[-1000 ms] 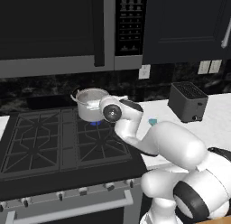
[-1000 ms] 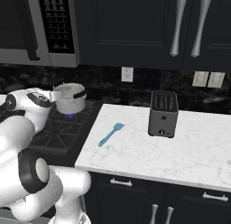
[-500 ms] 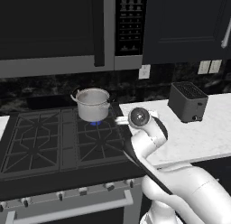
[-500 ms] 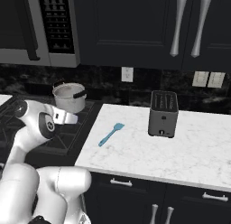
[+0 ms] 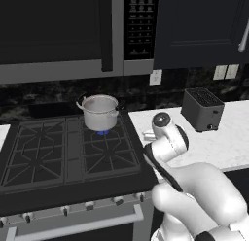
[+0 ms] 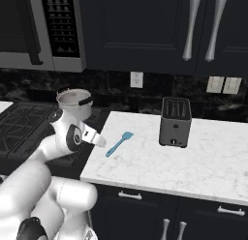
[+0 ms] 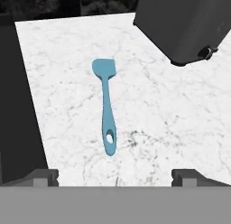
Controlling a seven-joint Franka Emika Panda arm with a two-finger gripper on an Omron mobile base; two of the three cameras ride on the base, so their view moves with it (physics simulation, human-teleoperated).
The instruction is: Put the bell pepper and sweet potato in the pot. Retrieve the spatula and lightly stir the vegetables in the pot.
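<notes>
The arm (image 5: 194, 186) is built of rounded, glossy white segments joined by dark bands. A round grey cap is set on 1 joint. The 2 fingertips (image 7: 45, 177) are small, dark and blocky.

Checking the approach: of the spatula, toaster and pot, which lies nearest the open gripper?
The spatula: it lies flat on the white counter just ahead of the gripper; the toaster is farther, the pot back on the stove.

Two base views behind the arm, facing twelve o'clock, sharing pot (image 5: 100, 111), toaster (image 6: 175, 121) and worktop (image 6: 203, 161), hand view close above spatula (image 7: 106, 104)
</notes>
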